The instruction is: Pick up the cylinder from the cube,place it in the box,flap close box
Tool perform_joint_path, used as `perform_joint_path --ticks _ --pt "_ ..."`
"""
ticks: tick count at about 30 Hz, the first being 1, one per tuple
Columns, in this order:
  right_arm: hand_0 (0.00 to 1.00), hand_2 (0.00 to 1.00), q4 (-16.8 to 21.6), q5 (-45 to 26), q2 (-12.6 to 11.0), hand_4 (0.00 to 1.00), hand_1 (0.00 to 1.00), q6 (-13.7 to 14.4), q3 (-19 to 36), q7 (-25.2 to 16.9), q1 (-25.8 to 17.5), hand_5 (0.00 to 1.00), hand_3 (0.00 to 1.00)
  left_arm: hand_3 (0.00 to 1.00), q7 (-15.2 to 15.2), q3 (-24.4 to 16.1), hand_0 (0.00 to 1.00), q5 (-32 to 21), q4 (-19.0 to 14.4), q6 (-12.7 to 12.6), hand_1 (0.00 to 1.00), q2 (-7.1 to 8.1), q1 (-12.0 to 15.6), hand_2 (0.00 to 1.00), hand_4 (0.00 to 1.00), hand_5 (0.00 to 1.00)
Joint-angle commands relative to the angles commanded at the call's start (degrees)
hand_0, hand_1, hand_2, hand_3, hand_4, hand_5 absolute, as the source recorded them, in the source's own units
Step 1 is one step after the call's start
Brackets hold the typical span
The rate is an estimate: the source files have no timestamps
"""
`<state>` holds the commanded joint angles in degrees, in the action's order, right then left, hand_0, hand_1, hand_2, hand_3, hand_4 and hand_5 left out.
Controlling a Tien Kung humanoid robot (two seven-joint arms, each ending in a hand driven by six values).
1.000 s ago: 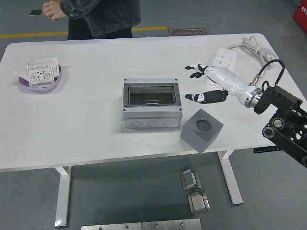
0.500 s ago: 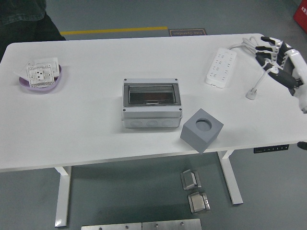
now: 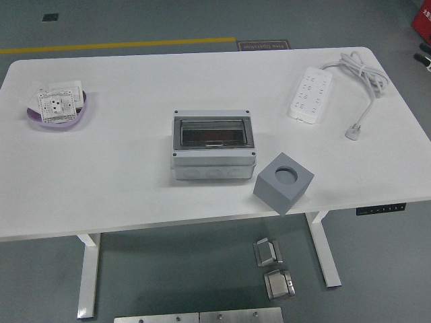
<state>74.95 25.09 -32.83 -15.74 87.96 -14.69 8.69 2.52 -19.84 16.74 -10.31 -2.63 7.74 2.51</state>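
A grey box (image 3: 213, 147) with a dark see-through flap lying shut stands at the table's middle. A grey cube (image 3: 283, 183) stands right of it near the front edge, flat but turned at an angle. Its top has a round recess (image 3: 287, 175); I cannot tell whether a cylinder sits in it. Only a small black sliver of my right hand (image 3: 425, 55) shows at the right edge, far from the cube. My left hand is out of view.
A white power strip (image 3: 311, 93) with its cable and plug (image 3: 353, 132) lies at the back right. A purple bowl (image 3: 59, 116) with white socket plates sits at the far left. Metal parts lie on the floor under the white table (image 3: 121, 182).
My right arm has drawn back from beside the box, out past the right edge. The person at the far side has left the view. Box and cube have not moved.
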Motion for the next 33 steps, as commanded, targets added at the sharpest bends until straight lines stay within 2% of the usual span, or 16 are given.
perform_joint_path --ticks 1,6,7,10,11,12,26,33 --pt "0.873 0.846 -0.1 -2.3 0.0 0.891 0.820 -1.6 -0.1 1.0 0.0 0.770 0.910 0.578 0.1 -0.1 0.661 0.2 0.0 0.0 0.650 0.00 0.0 0.528 0.566 0.208" --pt "0.873 0.846 -0.2 -10.4 -0.2 0.891 0.820 -7.1 -0.1 3.4 0.0 0.770 0.910 0.578 0.0 0.2 0.661 0.0 0.0 0.0 0.650 0.05 0.0 0.528 0.566 0.208" --pt "0.964 0.933 -0.2 -12.0 -0.3 0.928 0.901 -7.8 -0.1 3.7 0.0 0.878 0.962 0.578 0.0 0.2 0.661 0.0 0.0 0.0 0.650 0.07 0.0 0.529 0.570 0.213" --pt "0.964 0.933 -0.3 -15.4 -0.3 0.928 0.901 -8.6 -0.2 4.0 -0.1 0.878 0.962 0.578 -0.1 0.4 0.661 -0.2 0.0 0.0 0.650 0.08 0.1 0.529 0.570 0.213" --pt "0.964 0.933 -0.3 -16.0 -0.3 0.928 0.901 -8.7 -0.2 4.0 -0.1 0.878 0.962 0.578 -0.1 0.4 0.661 -0.2 0.0 0.0 0.650 0.07 0.1 0.529 0.570 0.213" --pt "0.998 0.990 -0.3 -16.5 -0.3 0.982 0.992 -8.8 -0.2 4.0 -0.1 0.998 0.998 0.578 0.0 0.2 0.661 0.1 0.0 0.0 0.651 0.05 0.1 0.532 0.574 0.218" --pt "0.998 0.997 1.0 -15.9 -1.6 0.996 0.998 -8.0 1.2 4.4 -0.9 0.998 0.998 0.580 -0.3 -0.5 0.661 0.4 0.0 0.1 0.651 0.43 -0.7 0.535 0.576 0.219" --pt "0.998 0.995 0.9 -14.5 -2.1 0.998 0.998 -6.9 0.8 4.7 -0.7 0.998 0.998 0.580 -1.1 0.5 0.661 -2.0 0.0 0.0 0.651 1.63 -1.5 0.536 0.576 0.220"
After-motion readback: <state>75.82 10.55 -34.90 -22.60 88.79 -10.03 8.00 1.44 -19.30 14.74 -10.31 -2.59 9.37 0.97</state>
